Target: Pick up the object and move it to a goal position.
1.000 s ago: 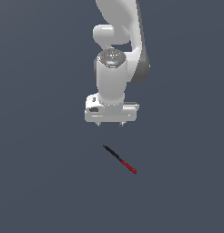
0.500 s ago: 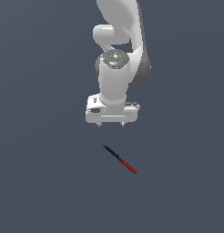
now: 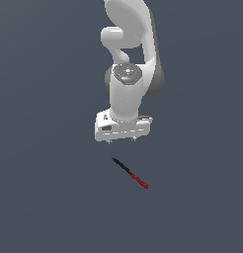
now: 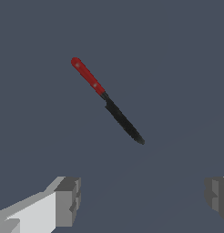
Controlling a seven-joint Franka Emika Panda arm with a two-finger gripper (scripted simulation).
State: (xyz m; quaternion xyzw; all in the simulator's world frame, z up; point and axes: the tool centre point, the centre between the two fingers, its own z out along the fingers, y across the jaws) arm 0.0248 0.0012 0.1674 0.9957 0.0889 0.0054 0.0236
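The object (image 3: 129,173) is a thin stick-like tool, half black and half red, lying flat on the dark grey floor. Its black end points toward the arm and its red end points away, to the exterior view's right. In the wrist view the object (image 4: 108,101) lies diagonally, clear of the fingers. My white gripper (image 3: 122,141) hangs above the floor, just short of the black end. It is open and empty. In the wrist view the gripper (image 4: 142,200) shows two grey fingertips (image 4: 68,200) set wide apart.
The dark grey floor (image 3: 44,197) spreads all around the object. The white arm (image 3: 128,59) rises behind the gripper. Nothing else shows.
The gripper has sunk a little and shifted slightly toward the object. The object has not moved.
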